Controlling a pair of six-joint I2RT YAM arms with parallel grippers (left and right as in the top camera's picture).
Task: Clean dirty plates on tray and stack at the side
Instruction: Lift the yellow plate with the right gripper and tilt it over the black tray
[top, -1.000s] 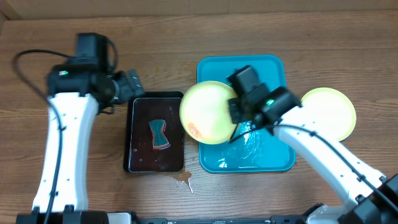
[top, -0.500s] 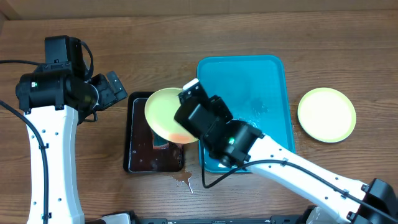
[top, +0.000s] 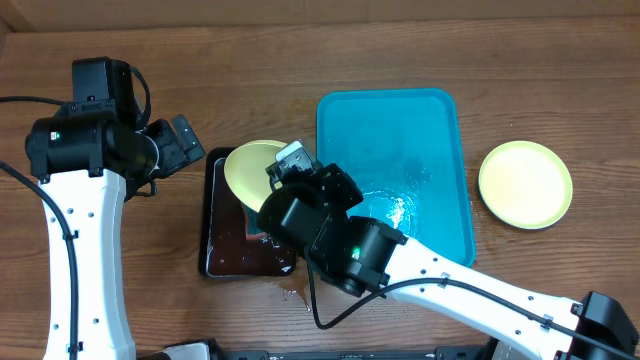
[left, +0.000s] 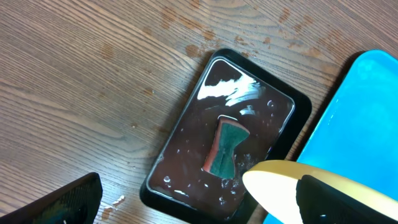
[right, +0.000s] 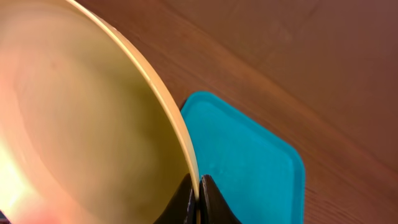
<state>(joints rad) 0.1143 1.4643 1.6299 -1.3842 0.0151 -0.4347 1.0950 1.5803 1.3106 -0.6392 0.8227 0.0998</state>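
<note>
The left gripper (top: 190, 141) is held with its jaws apart above the bench (top: 250, 60), just left of a black tray (top: 218, 255) in which a sponge (left: 225, 148) lies. A yellow-green plate (top: 248, 168) is clamped by its rim in the right gripper (right: 198, 199) and tilted over the black tray. Water is seen on the teal tray (top: 400, 125). A second plate (top: 525, 184) is set on the bench right of it.

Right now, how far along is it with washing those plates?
Looks done: one yellow-green plate sits on the table beside the teal tray, which holds only water. In hand: the right pincer grips a second plate by its rim, tilted over the black tray with the sponge. Left, I'd guess: wiping that plate and stacking it on the first.
</note>
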